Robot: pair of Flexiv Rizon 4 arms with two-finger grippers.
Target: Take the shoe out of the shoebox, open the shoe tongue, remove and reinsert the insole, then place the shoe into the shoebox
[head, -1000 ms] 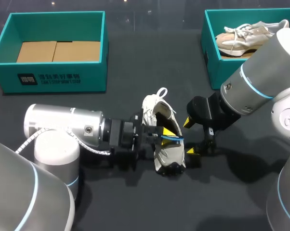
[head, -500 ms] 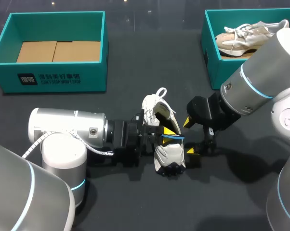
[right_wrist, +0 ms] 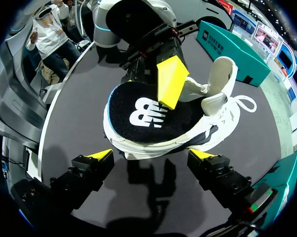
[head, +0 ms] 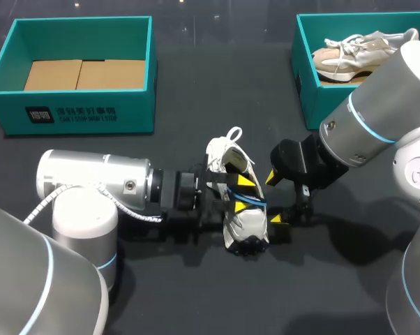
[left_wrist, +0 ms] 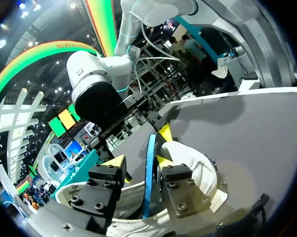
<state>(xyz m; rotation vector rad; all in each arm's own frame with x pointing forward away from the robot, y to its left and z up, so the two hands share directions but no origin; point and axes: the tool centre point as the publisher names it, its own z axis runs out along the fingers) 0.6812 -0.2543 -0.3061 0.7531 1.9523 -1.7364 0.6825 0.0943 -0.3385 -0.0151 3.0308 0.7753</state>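
Shoe: a white trainer (head: 245,227) is lying on the dark table (head: 196,293), well apart from the left teal shoebox (head: 77,115).
Insole: a black, blue-edged insole (right_wrist: 138,116) is sitting raised over the shoe's opening, probably partway through removal or reinsertion.
Left gripper (left_wrist: 139,160): is reaching over the shoe's opening, with the insole's edge running through it (whether it is pinching cannot be told).
Right gripper (right_wrist: 151,155): is hanging wide open beside the shoe, touching nothing, likely ready to steady it.

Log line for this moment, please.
step: insole handling | left gripper: at insole, grip unclear | right gripper: open, beside shoe | shoe: on table
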